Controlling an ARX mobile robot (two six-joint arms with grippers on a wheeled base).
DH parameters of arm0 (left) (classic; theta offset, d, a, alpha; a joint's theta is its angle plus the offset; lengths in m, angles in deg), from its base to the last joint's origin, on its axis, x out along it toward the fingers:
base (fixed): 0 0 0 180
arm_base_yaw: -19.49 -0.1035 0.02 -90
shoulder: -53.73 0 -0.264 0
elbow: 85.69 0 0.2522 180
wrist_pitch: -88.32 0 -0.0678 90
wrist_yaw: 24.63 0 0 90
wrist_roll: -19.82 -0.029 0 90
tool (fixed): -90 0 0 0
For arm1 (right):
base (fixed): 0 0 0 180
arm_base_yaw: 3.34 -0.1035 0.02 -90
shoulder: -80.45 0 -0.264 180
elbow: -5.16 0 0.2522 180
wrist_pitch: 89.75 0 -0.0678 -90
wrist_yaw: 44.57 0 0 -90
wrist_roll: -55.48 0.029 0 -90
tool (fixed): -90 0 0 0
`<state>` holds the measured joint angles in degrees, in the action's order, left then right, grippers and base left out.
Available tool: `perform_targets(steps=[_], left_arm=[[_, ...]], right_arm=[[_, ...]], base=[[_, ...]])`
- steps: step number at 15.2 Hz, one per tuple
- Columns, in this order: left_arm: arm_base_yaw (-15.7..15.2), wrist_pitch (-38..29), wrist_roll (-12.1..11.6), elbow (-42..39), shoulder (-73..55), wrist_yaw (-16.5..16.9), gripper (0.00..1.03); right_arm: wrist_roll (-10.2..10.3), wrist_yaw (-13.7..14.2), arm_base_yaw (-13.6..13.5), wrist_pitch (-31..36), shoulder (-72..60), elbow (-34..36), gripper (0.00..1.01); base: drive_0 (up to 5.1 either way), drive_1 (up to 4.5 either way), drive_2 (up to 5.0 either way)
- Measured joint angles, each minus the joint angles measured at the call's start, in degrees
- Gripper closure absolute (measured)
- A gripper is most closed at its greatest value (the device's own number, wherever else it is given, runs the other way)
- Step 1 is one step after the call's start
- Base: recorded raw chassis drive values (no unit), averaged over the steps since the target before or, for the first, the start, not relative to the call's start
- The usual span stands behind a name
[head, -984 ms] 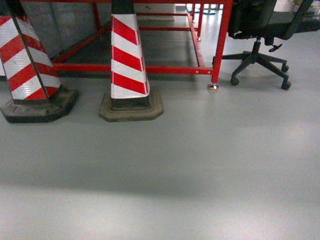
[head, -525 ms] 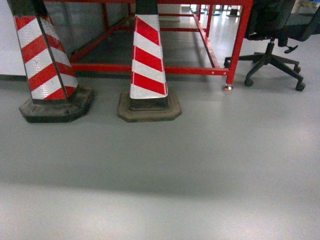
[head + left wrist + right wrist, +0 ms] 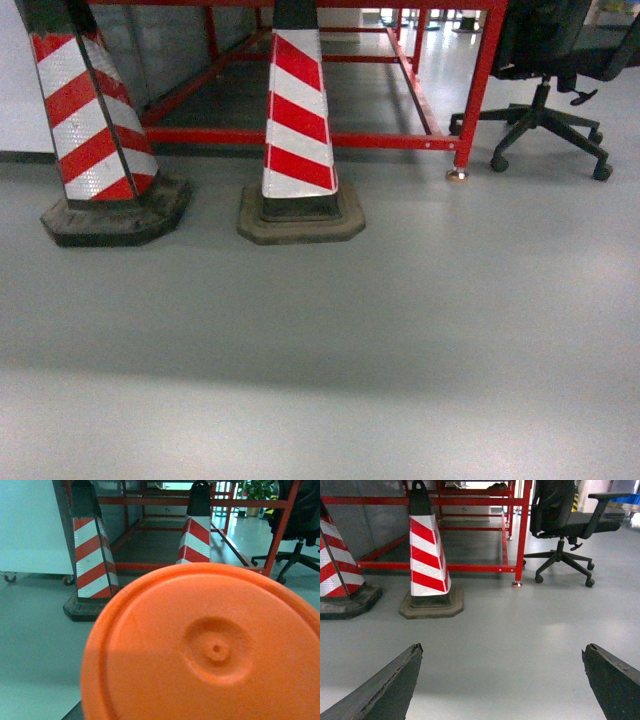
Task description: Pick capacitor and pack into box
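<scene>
Capacitor [image 3: 210, 650]: fills the left wrist view end-on, apparently carried; jaws unseen, grip state unclear.
Handling: likely light, rigid, smooth; clamp across its side.
Right gripper [image 3: 502, 680]: jaws wide, empty.
Box: unseen.

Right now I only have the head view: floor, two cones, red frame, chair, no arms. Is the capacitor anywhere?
Observer: Yes, in the left wrist view. The capacitor fills the lower frame, an orange round face with a centre dimple, seen end-on.
Operator: Right gripper?
Observer: The right gripper is open, with nothing between its fingers and only bare floor beyond.
Operator: Box?
Observer: No box shows in any view.
</scene>
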<state>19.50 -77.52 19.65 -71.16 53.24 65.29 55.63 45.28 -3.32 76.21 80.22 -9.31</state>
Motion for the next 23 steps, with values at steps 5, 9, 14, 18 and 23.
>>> perform_targets(steps=[5,9,14,18,23], left_arm=[[0.0,0.0,0.0,0.0,0.0,0.0,0.59],[0.0,0.0,0.0,0.0,0.0,0.0,0.59],[0.0,0.0,0.0,0.0,0.0,0.0,0.59],[0.0,0.0,0.0,0.0,0.0,0.1,0.59],[0.0,0.0,0.0,0.0,0.0,0.1,0.59]], right_arm=[[0.0,0.0,0.0,0.0,0.0,0.0,0.03],[0.0,0.0,0.0,-0.1,0.0,0.0,0.03],[0.0,0.1,0.0,0.0,0.0,0.0,0.03],[0.0,0.1,0.0,0.1,0.0,0.0,0.03],[0.0,0.1,0.0,0.3,0.0,0.0,0.03]], base=[[0.0,0.0,0.0],[0.0,4.38,-4.3],[0.0,4.36,-4.3],[0.0,4.32,-4.3],[0.0,4.32,-4.3]])
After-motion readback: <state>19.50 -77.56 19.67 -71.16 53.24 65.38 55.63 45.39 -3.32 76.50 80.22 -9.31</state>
